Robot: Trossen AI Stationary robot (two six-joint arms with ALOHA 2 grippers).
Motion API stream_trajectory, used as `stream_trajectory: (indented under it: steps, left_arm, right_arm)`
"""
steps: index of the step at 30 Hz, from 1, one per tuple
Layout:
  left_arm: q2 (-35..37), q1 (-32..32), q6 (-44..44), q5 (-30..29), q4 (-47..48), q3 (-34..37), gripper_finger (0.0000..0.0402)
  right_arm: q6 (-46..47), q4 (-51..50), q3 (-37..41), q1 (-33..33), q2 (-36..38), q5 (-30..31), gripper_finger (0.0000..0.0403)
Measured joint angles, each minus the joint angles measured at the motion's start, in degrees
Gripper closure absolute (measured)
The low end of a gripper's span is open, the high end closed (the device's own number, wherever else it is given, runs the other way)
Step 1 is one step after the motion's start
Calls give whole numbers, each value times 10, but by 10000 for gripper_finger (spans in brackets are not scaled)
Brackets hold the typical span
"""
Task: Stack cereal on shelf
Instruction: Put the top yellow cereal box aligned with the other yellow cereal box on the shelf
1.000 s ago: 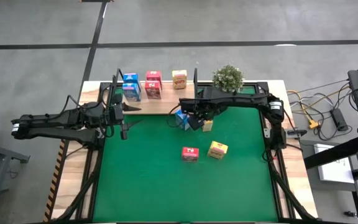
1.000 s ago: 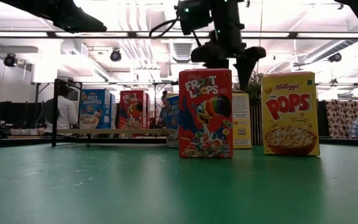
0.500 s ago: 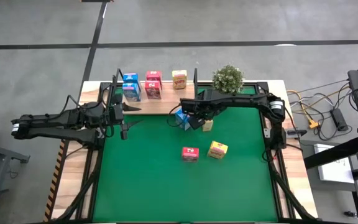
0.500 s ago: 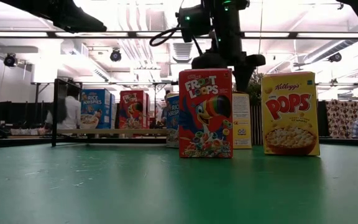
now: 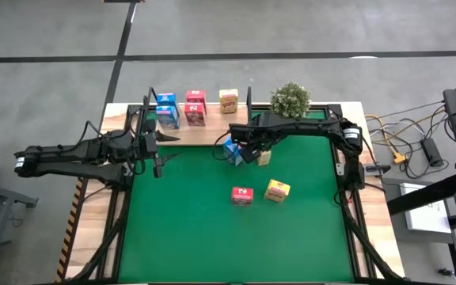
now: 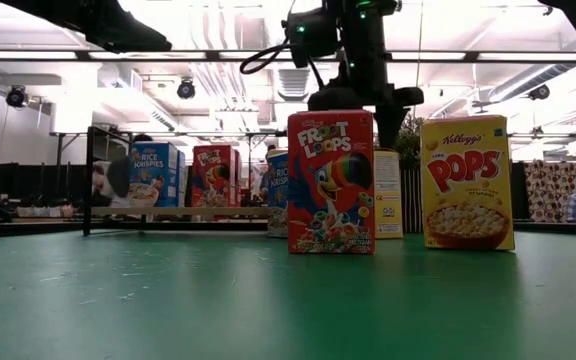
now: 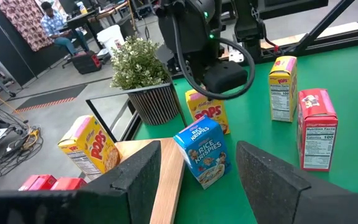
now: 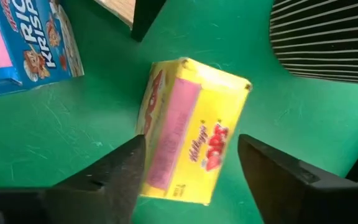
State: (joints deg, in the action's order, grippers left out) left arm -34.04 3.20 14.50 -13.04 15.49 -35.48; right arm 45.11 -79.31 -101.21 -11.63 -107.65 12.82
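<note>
The wooden shelf (image 5: 212, 134) stands at the mat's far edge with blue (image 5: 167, 112), red (image 5: 195, 108) and yellow (image 5: 228, 100) cereal boxes on it. On the mat stand a blue box (image 5: 231, 150), a yellow box (image 5: 265, 159), a red box (image 5: 242, 195) and another yellow box (image 5: 277, 191). My right gripper (image 8: 191, 140) is open and points down over the yellow box (image 8: 191, 134) beside the plant. Its fingers (image 8: 110, 177) stand on either side of the box's top, not touching it. My left gripper (image 5: 163, 154) is open and empty, near the shelf's left end.
A potted plant (image 5: 290, 99) stands at the far right, close to the right arm. The blue box (image 8: 23, 43) stands just left of the right gripper. The shelf's black end frame (image 8: 146, 15) is near. In the low view the red box (image 6: 330, 180) hides only a small part of the right gripper.
My right gripper has come down a little over the yellow box beside the plant and stays open. The boxes have not moved.
</note>
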Motion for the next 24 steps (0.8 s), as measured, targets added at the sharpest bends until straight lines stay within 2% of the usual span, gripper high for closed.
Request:
stream_trajectory:
  steps: [5,9,13,24]
  left_arm:
    - [0,0,0,0,0,0,210]
    - [0,0,0,0,0,0,209]
    - [0,0,0,0,0,0,209]
    - [0,0,0,0,0,0,209]
  right_arm:
    - [-8,2,4,-11,4,1,112]
    - [-12,30,21,-11,4,1,105]
    - [-12,34,31,-11,4,-2,124]
    - [-9,33,37,-12,4,-14,208]
